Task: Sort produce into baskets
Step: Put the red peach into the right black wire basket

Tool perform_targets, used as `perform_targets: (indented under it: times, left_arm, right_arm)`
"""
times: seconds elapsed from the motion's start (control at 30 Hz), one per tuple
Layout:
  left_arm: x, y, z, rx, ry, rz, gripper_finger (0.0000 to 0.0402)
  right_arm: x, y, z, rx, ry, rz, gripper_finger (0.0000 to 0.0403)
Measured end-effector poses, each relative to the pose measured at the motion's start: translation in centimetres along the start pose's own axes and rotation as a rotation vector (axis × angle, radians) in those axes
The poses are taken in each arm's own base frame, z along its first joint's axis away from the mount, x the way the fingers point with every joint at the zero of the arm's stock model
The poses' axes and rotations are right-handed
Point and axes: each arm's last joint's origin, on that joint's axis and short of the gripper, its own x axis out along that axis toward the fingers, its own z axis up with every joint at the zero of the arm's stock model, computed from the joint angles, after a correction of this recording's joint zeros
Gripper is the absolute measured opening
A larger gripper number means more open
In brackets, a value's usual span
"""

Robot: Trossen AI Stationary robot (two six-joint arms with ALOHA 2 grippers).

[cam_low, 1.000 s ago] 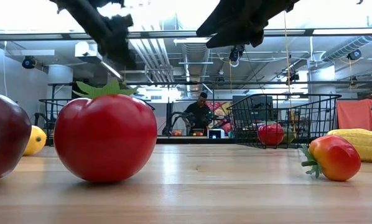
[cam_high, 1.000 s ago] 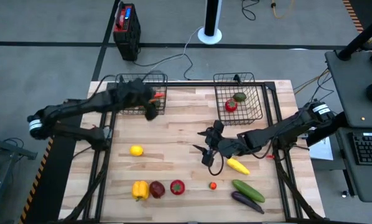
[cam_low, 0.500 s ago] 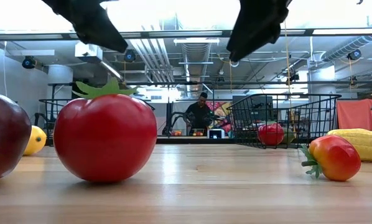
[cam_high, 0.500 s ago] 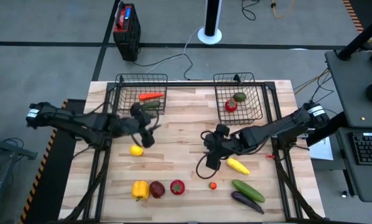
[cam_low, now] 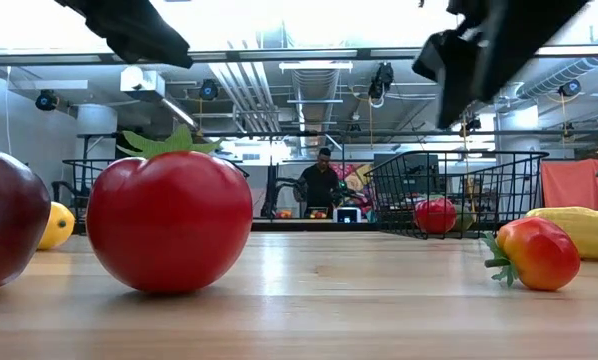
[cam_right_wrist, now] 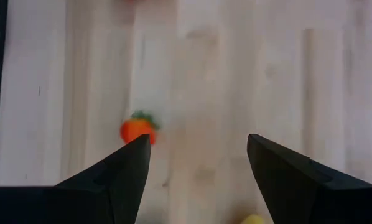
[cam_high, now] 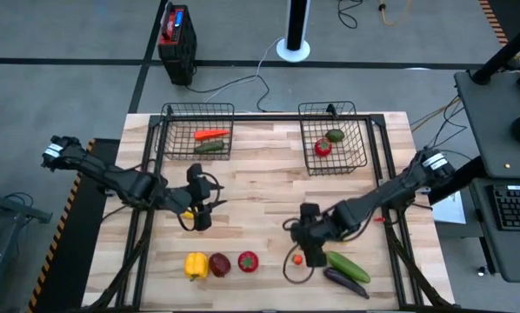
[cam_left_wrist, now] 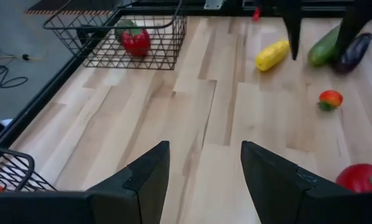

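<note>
My right tool [cam_high: 305, 236] hangs open at lower centre, the small orange tomato [cam_high: 297, 258] just below it on the counter [cam_high: 260, 174]. My left tool [cam_high: 199, 211], open and empty, covers the lemon.

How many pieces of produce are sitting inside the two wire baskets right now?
4. The left black wire-mesh basket holds an orange carrot and a green cucumber; the right black wire-mesh basket holds a red tomato and a green-brown piece.

No readable text, labels, brands or numbers on any object in view.
</note>
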Motion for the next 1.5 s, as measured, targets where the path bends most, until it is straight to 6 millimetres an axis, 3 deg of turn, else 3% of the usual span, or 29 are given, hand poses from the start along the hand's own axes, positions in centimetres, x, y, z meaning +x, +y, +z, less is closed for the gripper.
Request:
perform_targets:
  times: [0.27,0.63,1.07,1.27,1.5]
  left_arm:
    - [0.5,-0.3,-0.1,0.004,0.004,0.002,0.0181]
    - [1.1,-0.7,-0.2,0.011,0.015,0.005,0.0181]
    - [1.8,-1.2,-0.6,0.007,0.039,0.006,0.0181]
    - [2.1,-1.8,-0.8,0.015,0.043,-0.006,0.0181]
    - [2.1,-1.8,-0.8,0.012,0.038,-0.008,0.0181]
  right_arm:
    - [3.8,3.0,-0.9,-0.028,0.097,-0.010,0.0250]
    - [7.0,4.1,-0.7,-0.033,0.169,0.031,0.0243]
    - [7.6,3.9,-0.6,-0.026,0.152,0.011,0.0215]
    - [8.9,4.0,-0.8,-0.029,0.160,0.011,0.0200]
    - [8.7,3.9,-0.8,-0.035,0.165,0.011,0.0162]
